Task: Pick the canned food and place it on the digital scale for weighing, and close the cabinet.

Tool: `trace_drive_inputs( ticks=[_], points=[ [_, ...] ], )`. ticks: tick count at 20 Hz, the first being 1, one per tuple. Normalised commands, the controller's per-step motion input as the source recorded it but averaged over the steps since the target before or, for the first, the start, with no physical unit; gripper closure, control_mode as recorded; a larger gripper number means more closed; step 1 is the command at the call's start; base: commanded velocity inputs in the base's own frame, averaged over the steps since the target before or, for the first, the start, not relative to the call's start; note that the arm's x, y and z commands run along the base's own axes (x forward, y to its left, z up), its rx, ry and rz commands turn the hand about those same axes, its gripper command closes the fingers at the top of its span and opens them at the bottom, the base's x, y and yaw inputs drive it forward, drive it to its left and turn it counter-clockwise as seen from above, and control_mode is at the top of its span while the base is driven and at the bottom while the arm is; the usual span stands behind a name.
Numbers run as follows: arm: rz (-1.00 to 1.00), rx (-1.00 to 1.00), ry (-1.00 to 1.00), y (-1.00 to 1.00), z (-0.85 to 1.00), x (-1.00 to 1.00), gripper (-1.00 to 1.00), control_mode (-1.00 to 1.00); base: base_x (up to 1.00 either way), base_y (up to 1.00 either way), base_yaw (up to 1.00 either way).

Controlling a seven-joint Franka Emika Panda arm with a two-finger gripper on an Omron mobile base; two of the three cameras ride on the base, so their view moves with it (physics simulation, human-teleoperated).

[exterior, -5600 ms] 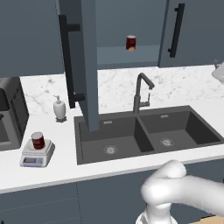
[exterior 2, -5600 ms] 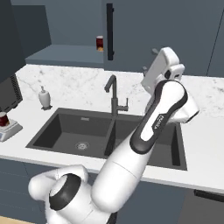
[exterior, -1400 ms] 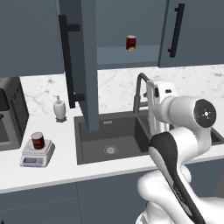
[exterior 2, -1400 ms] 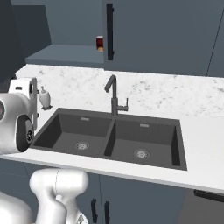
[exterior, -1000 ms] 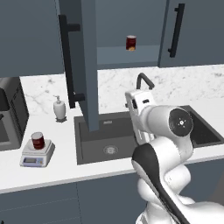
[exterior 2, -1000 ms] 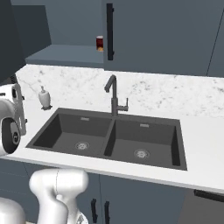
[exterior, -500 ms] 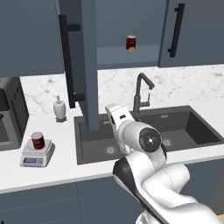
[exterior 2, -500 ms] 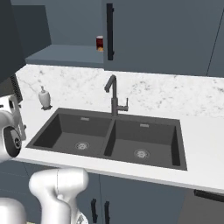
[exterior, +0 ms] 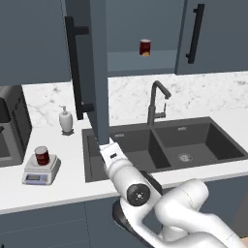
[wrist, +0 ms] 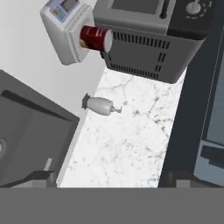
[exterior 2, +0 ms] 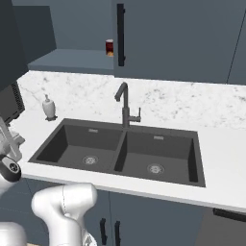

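low now, arm (exterior: pixel 145 203) bent beside the cabinet (exterior: pixel 94 72) door — jaws seemingly wide, empty.

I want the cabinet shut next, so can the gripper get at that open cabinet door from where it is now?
Probably yes. The open cabinet door juts out over the sink, its edge just above the arm, nothing between them. The gripper is open and empty.

Gripper (wrist: pixel 109 178) seemingly spread wide, empty.
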Motion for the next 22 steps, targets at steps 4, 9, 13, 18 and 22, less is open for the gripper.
trace_drive_inputs(
  ticks=[4, 9, 13, 18, 22],
  points=[
    [0.00, 0.00, -0.29, 0.52, -0.20, -0.13, -1.00, -1.00, 0.00, 0.00, 0.00],
    [0.00, 0.03, -0.33, 0.28, 0.22, -0.48, -1.00, -1.00, 0.00, 0.00, 0.00],
    [0.00, 0.21, -0.20, 0.31, 0.38, -0.38, -1.00, -1.00, 0.00, 0.00, 0.00],
    [0.00, 0.29, -0.10, 0.27, 0.63, -0.31, -1.00, -1.00, 0.00, 0.00, 0.00],
    [0.00, 0.24, -0.08, 0.08, 0.80, -0.11, -1.00, -1.00, 0.00, 0.00, 0.00]
  ],
)
